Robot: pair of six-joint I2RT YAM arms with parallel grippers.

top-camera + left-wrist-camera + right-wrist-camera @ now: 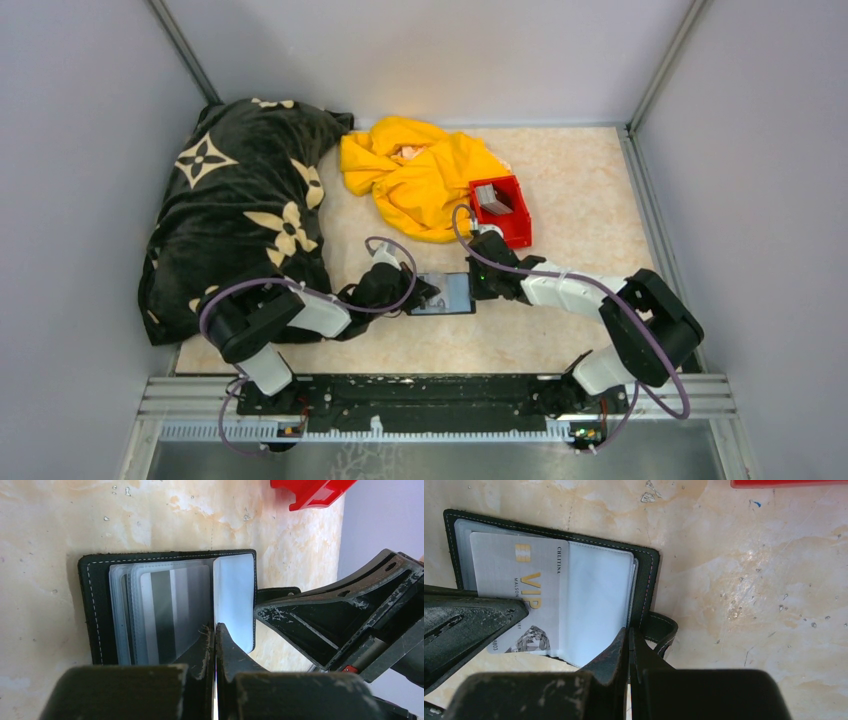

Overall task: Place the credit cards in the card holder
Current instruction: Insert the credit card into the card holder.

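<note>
— So where is the card holder [452, 293]?

— Centre of the overhead view, lying open and flat on the table [580, 200], between the two arms. One silver VIP card [514, 575] shows there by the left gripper, beside a clear sleeve [599, 595], in the left half of the right wrist view.

— And the rest of the credit cards [492, 200]?

— Up and to the right of the holder in the overhead view, in the red bin [518, 225], apart from it.

— Why are both arms crowding the holder?

— The left one is putting the VIP card into a sleeve while the right one steadies the holder, I'd say. The left gripper [215, 630] has its fingers pressed together, tips down at the fold of the sleeves. Whether the VIP card or a thin sleeve is pinched between them I can't tell. The right gripper [628, 635] is likewise fully closed, gripping nothing I can see, its tips at the holder's edge just by the snap tab [655, 625].

— So pinning, not grasping?

— Whether the left is grasping anything I can't tell; the right is pinning: a springy cover would likely flop shut otherwise. One arm will have to leave it to fetch another card.
</note>
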